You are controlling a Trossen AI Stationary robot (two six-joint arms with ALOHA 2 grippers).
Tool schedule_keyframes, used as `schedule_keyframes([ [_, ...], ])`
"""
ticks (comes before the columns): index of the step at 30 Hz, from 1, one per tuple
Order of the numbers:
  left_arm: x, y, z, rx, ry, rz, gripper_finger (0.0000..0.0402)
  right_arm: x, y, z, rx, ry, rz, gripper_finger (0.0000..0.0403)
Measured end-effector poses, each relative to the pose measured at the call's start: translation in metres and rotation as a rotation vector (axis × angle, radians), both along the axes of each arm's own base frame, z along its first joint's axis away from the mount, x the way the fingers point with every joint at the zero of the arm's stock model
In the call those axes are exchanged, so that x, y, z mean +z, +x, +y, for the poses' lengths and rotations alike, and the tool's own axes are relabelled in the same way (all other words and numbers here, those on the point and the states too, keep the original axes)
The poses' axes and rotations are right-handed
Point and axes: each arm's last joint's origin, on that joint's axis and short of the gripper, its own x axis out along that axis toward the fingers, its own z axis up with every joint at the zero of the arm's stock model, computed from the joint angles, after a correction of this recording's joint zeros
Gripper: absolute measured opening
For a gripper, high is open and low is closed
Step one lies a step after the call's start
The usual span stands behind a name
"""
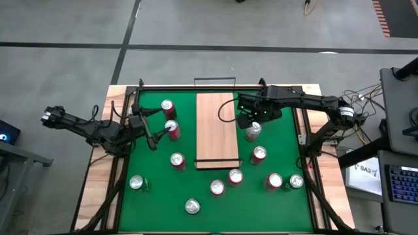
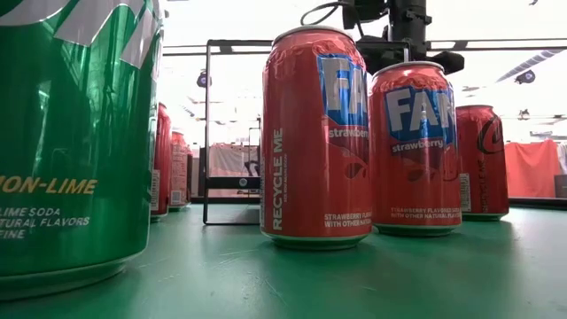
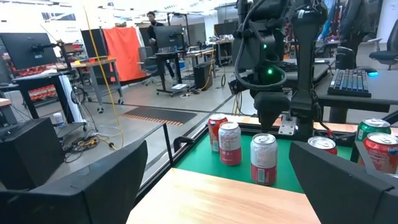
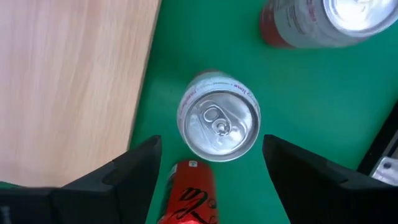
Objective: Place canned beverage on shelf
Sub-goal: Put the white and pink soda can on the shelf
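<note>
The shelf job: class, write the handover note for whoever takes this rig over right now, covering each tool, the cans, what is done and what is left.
Right tool: open, hanging above an upright can on the green mat, just right of the shelf. It holds nothing.
Left tool: open and empty, beside two red cans left of the shelf.
Shelf: bare wood, no can on it.
Other cans stand scattered on the mat, mostly near the front.
Done: nothing placed on the shelf.
Left: probably lower onto the can under the right tool, grip it, then set it on the shelf.
</note>
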Motion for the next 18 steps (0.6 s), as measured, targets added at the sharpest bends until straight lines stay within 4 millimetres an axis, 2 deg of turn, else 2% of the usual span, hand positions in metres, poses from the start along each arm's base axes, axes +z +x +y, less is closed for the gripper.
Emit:
schedule_keyframes([
  [5, 0.0, 0.0, 0.0, 0.0, 0.0, 0.0, 0.0377, 0.0002, -0.0004, -0.0017, 0.024, -0.078, 0.023, 0.0272],
  [9, 0.0, 0.0, 0.0, 0.0, 0.0, 0.0, 0.0377, 0.0006, 0.0031, -0.0027, 0.147, -0.104, 0.0, 0.0267],
  [14, 0.0, 0.0, 0.0, 0.0, 0.0, 0.0, 0.0377, 0.0007, 0.0041, -0.0047, 0.031, -0.073, -0.033, 0.0266],
  [18, 0.0, 0.0, 0.0, 0.0, 0.0, 0.0, 0.0377, 0.0007, 0.0042, -0.0047, 0.013, -0.07, -0.036, 0.0292],
])
